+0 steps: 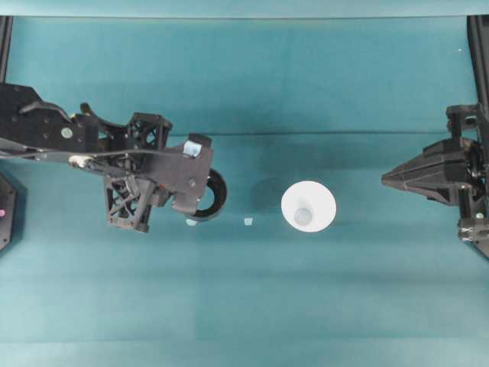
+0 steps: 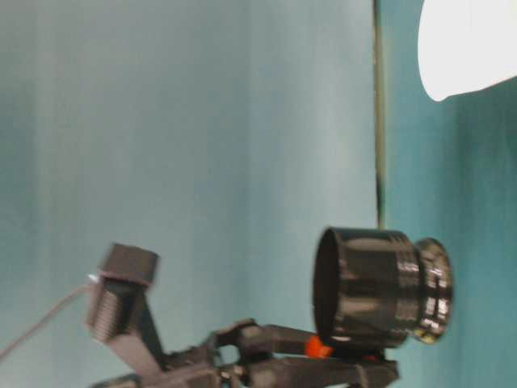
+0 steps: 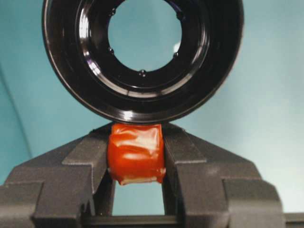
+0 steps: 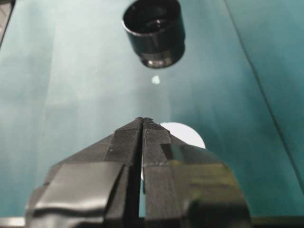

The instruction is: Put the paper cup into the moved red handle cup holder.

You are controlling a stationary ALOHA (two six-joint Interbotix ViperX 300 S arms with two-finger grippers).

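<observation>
Holder-moving step in hand. Left hand (image 3: 137, 156) is clamped on the red handle of the cup holder (image 1: 210, 194), left of bench centre. Paper cup (image 1: 309, 206) stands near centre, apart. Right hand (image 4: 142, 121), closed and empty, must next open over the cup.

A teal table (image 1: 252, 290) spans the scene, with a faint seam across it. Two small pale scraps lie on it well apart: one (image 1: 247, 222) mid-table, another (image 1: 190, 222) further left.
</observation>
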